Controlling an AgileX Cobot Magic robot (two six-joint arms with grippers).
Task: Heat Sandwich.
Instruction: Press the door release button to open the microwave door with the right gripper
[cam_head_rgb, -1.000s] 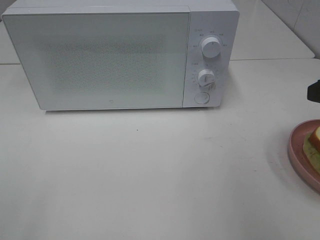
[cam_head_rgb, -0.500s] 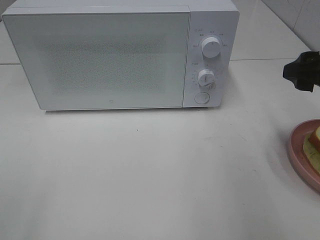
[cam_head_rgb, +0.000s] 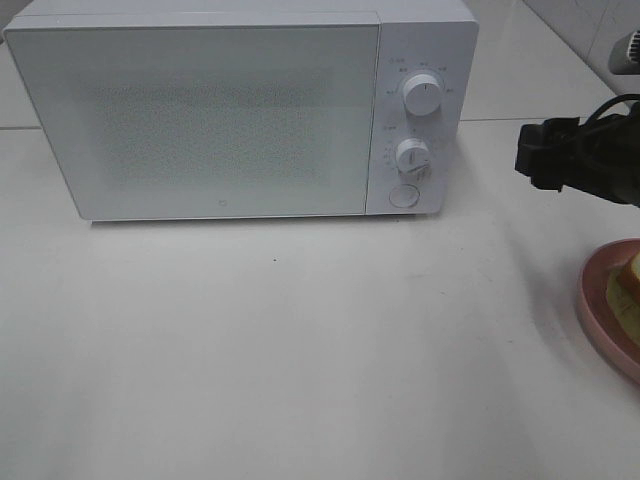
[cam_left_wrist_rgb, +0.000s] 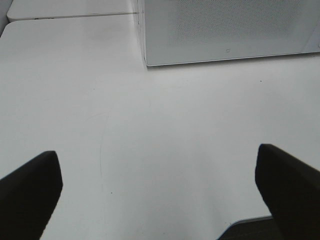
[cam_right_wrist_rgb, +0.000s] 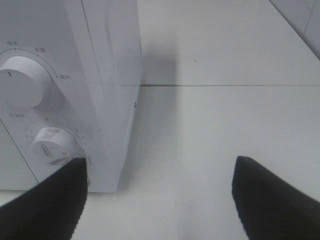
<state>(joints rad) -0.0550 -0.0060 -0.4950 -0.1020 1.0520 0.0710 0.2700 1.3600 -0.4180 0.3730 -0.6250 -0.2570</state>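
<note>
White microwave (cam_head_rgb: 220, 115) stands at the back of the pale table (cam_head_rgb: 300, 350) with its door closed; on its control panel sit an upper knob (cam_head_rgb: 422, 95), a lower knob (cam_head_rgb: 412, 155) and a round button (cam_head_rgb: 403, 195) beneath them. At the right edge of the high view a pink plate (cam_head_rgb: 592, 300) rests on the table, partly cut off, and the sandwich (cam_head_rgb: 630, 290) lies on it, only a tan crust and some pale yellow-green filling showing. The right gripper (cam_head_rgb: 535, 160) hangs in the air to the right of the microwave, above and apart from the plate; its wrist view shows the two dark fingers (cam_right_wrist_rgb: 45, 205) spread wide with nothing between them, facing the microwave's panel and side wall. The left gripper (cam_left_wrist_rgb: 156, 152) appears only in its own wrist view, its black fingers (cam_left_wrist_rgb: 30, 195) also wide apart and holding nothing, over bare table with the microwave's front corner ahead of it
</note>
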